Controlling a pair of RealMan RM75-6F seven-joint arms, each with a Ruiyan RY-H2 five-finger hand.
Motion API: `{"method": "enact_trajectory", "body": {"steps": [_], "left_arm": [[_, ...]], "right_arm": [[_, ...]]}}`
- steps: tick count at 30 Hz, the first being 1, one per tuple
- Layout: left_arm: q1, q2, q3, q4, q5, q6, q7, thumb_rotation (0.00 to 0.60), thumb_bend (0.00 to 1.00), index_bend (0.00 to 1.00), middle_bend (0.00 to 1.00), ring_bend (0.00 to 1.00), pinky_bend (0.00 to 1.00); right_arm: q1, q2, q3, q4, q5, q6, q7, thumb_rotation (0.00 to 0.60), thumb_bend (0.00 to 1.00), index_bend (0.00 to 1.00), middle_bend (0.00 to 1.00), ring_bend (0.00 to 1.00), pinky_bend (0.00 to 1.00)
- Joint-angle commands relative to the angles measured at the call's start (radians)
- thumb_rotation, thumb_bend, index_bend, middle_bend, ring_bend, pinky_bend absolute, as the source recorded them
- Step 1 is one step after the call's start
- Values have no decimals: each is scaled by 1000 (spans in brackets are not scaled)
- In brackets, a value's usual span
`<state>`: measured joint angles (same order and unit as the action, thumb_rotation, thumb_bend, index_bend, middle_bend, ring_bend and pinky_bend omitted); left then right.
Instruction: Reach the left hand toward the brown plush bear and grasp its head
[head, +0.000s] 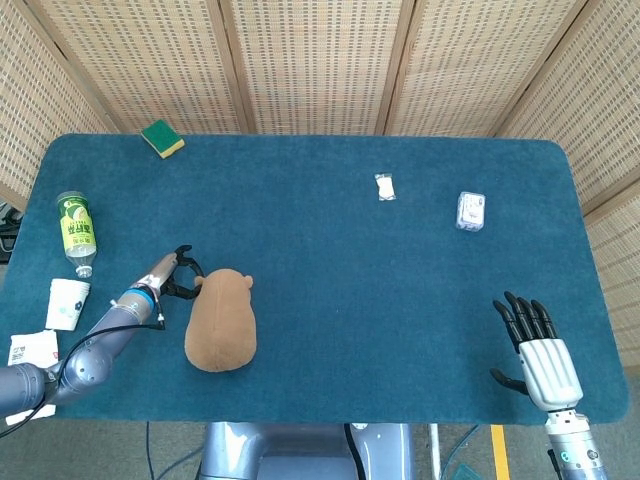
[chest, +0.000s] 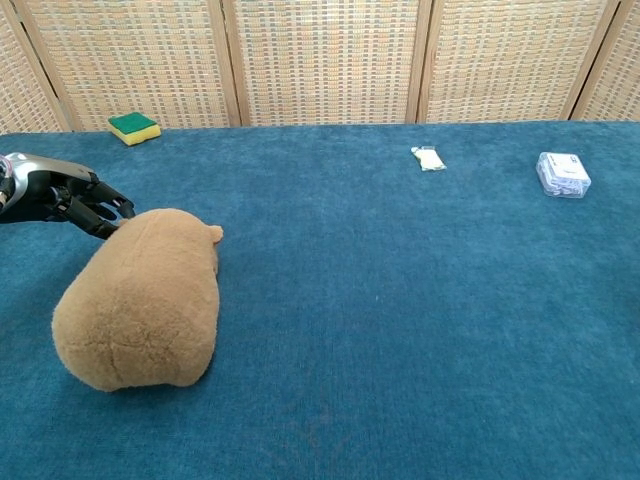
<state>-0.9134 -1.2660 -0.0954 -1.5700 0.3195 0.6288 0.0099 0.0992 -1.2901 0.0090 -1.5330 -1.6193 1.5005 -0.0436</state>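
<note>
The brown plush bear (head: 221, 319) lies on the blue table, head end toward the far side; up close it fills the lower left of the chest view (chest: 142, 297). My left hand (head: 178, 274) sits at the bear's head on its left side, dark fingers curled and touching the fur, seen also in the chest view (chest: 82, 203). It does not grip the head. My right hand (head: 535, 348) rests open near the table's front right corner, far from the bear.
A green-and-yellow sponge (head: 162, 138) lies at the back left. A plastic bottle (head: 76, 231) and a paper cup (head: 67, 303) are along the left edge. A small white packet (head: 385, 187) and a wrapped pack (head: 470, 211) sit at the back right.
</note>
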Motion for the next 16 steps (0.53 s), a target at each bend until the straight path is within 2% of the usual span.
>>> {"method": "enact_trajectory", "body": {"steps": [1,16], "left_arm": [[2,-3,-1,1,0,3,-3,600,440,540,0,0,0],[13,4,-13,1,15,-3,-22,600,459,573,0,0,0]], "right_arm": [[0,0,0,0,0,-1,1,600,91,0,0,0,0],[2,-2,-5,-1,3,-13,-2,600,91,0,0,0,0]]}}
